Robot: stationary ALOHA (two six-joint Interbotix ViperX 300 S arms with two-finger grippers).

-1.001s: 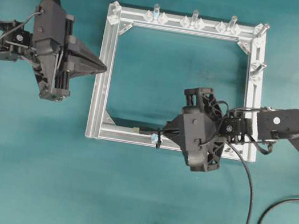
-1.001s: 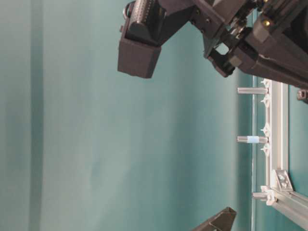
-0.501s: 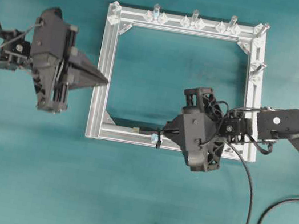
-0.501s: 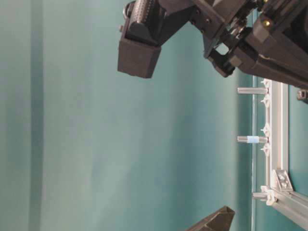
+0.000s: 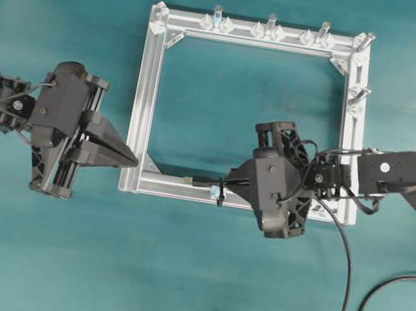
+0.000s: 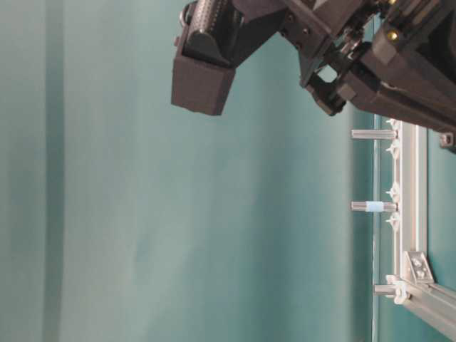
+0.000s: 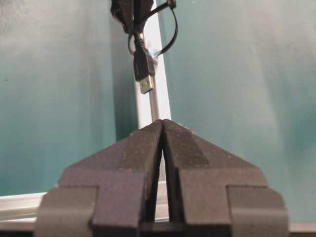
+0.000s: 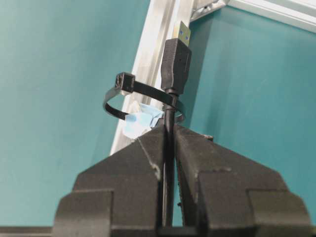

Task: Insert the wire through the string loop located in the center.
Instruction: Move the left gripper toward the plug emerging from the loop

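Note:
The wire is a thin black cable with a metallic plug. My right gripper is shut on it just behind the plug. In the right wrist view the wire runs through the string loop, and the plug lies beyond it over the frame bar. The loop sits mid-way along the frame's near bar. My left gripper is shut and empty at the frame's near left corner. In the left wrist view its tips point at the plug, a short gap away.
The square aluminium frame lies flat on the teal table. Upright silver bolts stand along its far bar and right corner. Slack black cable curls at the lower right. My right arm fills the top of the table-level view.
My left arm has swung down the frame's left bar to its near left corner, still shut. It has left the table-level view. The right gripper and wire have not moved.

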